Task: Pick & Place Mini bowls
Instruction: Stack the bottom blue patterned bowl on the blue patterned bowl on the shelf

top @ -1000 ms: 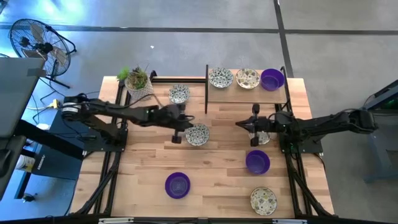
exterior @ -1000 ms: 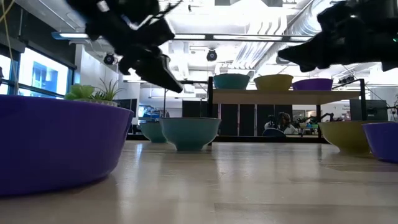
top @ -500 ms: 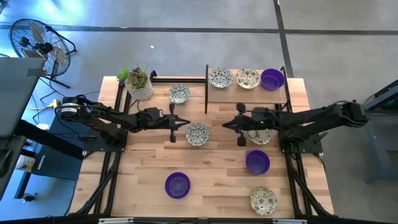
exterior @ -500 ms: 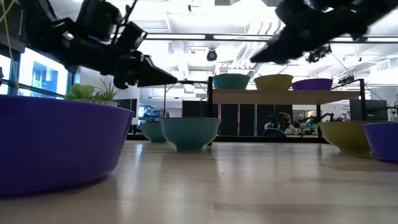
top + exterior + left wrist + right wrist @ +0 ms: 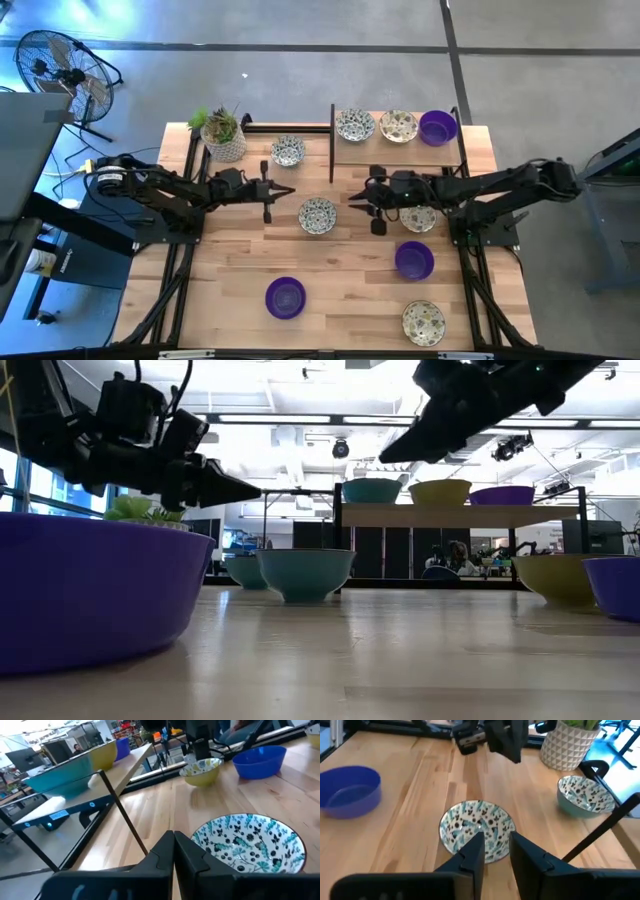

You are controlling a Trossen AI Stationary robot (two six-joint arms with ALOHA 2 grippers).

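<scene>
I have both arms reaching in over the wooden table (image 5: 240, 260) toward the patterned mini bowl (image 5: 317, 215) at its middle, which I use as my reference. The left gripper (image 5: 285, 190) hovers just to that bowl's left and slightly toward the raised shelf (image 5: 395, 150); through the left wrist camera its fingers (image 5: 172, 855) are pressed together with nothing between them. The right gripper (image 5: 357, 197) hovers just to the bowl's right. In the right wrist camera its fingers (image 5: 472, 852) stand a narrow gap apart, empty, with the bowl just beyond the tips.

Behind the centre bowl, a second patterned bowl (image 5: 288, 151) sits beside the white potted plant (image 5: 222, 131). On the shelf are two patterned bowls (image 5: 354, 125) (image 5: 398, 126) and a purple bowl (image 5: 437, 127). Another patterned bowl (image 5: 417, 217) lies to the right of the centre bowl, partly under the right arm. Nearer the front edge I see a purple bowl (image 5: 414, 260), a second purple bowl (image 5: 285, 297) and a patterned bowl (image 5: 423, 321).
</scene>
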